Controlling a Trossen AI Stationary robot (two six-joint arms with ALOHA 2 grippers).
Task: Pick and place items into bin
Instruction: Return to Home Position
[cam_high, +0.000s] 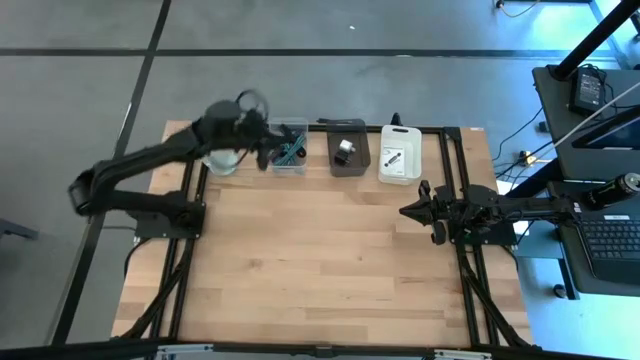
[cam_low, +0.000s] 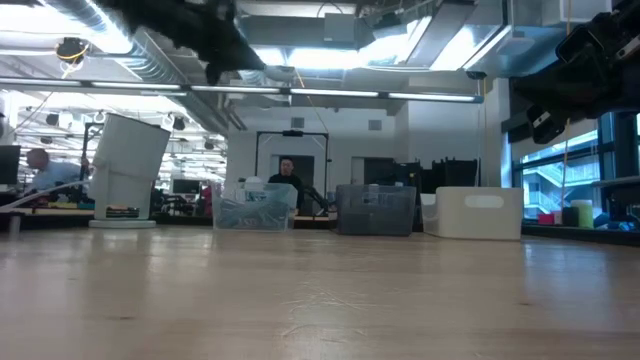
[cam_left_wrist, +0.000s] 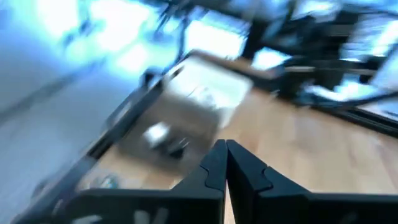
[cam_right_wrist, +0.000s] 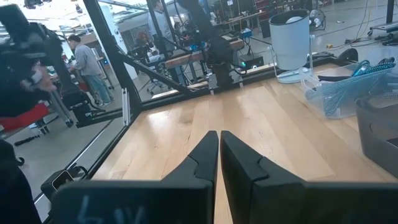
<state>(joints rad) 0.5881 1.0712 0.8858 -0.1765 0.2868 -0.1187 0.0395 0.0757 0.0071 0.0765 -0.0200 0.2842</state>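
Observation:
My left gripper (cam_high: 270, 152) hangs shut above the table's far edge, next to a clear bin (cam_high: 288, 150) holding teal straps (cam_right_wrist: 351, 84). In its wrist view the fingers (cam_left_wrist: 225, 155) are together with nothing between them. Right of the clear bin stand a dark grey bin (cam_high: 349, 152) with a small pale oddment (cam_high: 345, 147) and a white bin (cam_high: 400, 152) with a black-printed card (cam_high: 392, 157). My right gripper (cam_high: 405, 211) waits shut over the table's right side, its fingers (cam_right_wrist: 219, 146) together and bare.
A clear round container (cam_high: 222, 160) stands left of the clear bin, under my left arm; it shows as a tilted white tub (cam_low: 125, 170) in the low view. A black frame rail (cam_high: 440, 128) borders the bins. Bare wood (cam_high: 320, 260) fills the table's middle and near side. People are in the room behind.

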